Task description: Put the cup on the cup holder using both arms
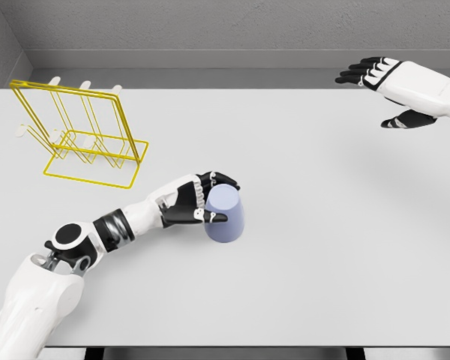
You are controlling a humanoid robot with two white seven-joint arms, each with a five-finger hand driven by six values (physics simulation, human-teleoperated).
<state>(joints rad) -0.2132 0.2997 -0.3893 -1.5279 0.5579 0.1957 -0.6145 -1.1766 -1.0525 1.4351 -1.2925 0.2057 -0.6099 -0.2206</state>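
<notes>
Left robot hand (199, 201) around cup (226, 214)

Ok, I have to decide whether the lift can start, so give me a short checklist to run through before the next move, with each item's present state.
1. Left hand closed on the cup: ok, fingers wrap its left side and top edge.
2. Grip firm enough to lift: cannot tell, the contact on the far side is hidden.
3. Cup off the table: cannot tell from this single view.
4. Cup holder standing upright: ok, the yellow wire rack stands at the table's far left.
5. Path from cup to holder free: ok, only bare table between them.
6. Right hand ready to assist: not ok, it hangs open at the far right, well away from the cup.
</notes>
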